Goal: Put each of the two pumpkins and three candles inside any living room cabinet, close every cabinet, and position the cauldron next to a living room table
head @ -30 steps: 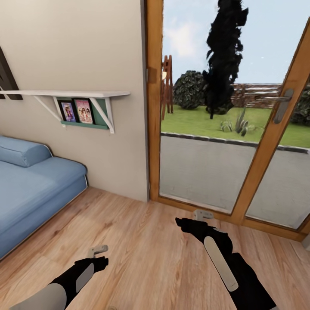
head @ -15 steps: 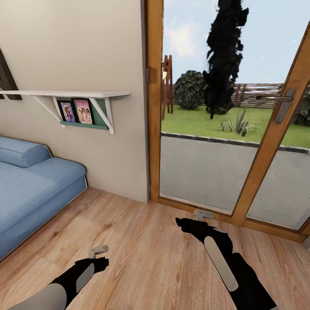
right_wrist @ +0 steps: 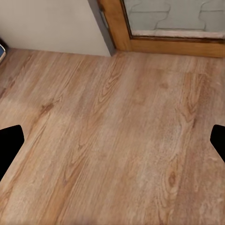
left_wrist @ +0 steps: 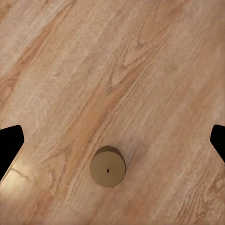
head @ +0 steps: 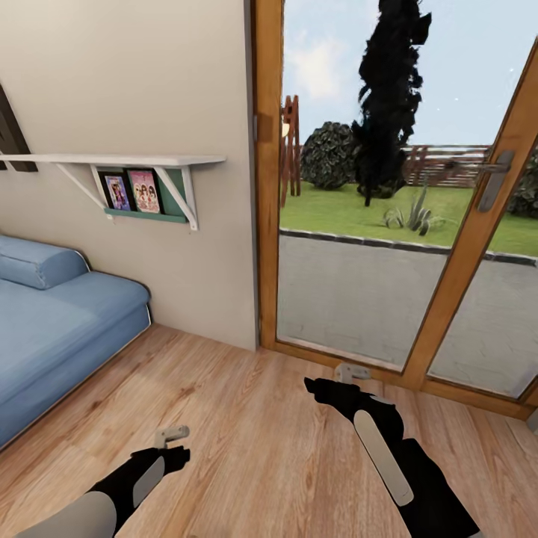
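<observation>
candle point(left_wrist: 108, 166) upright on wood floor point(head: 254, 418)

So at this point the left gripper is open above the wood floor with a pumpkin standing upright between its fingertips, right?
Not quite: it is a candle, not a pumpkin. The left wrist view shows a stubby grey-beige cylinder seen from above, upright on the wood floor, with the open left gripper above it and both fingertips well apart from it.

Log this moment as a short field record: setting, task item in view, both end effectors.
setting: wood floor by a glazed door, blue sofa, wall shelf
task item: one candle upright on the floor, seen from above
left end effector: open, above the candle, not touching
right end effector: open, empty, over bare floor
</observation>
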